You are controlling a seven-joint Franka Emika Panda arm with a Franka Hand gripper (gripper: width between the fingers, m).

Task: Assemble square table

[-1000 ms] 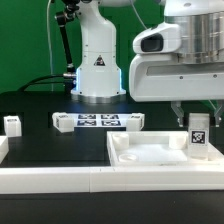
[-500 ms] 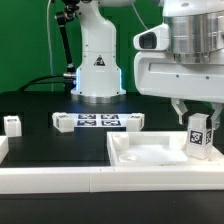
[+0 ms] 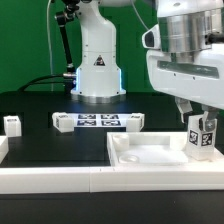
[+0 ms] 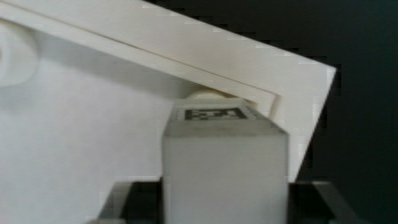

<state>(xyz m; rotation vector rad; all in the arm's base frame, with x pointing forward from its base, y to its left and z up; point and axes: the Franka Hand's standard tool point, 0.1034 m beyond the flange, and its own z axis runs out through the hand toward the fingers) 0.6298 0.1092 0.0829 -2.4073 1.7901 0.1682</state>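
Twist visible since moment ago: gripper (image 3: 199, 114) clamped on leg (image 3: 201, 138), both turned together. Leg upright inside grip, tabletop (image 3: 150, 155) corner just below. We judge screwing-in under way, not finished.

- The exterior view sits low and level in front of the tabletop (image 3: 150, 158). It faces across it toward the robot base (image 3: 97, 65) behind, at middling range.
- The wrist view looks steeply down onto one tabletop corner, very close.
- Both views share that corner and the leg (image 3: 200, 140) at it.
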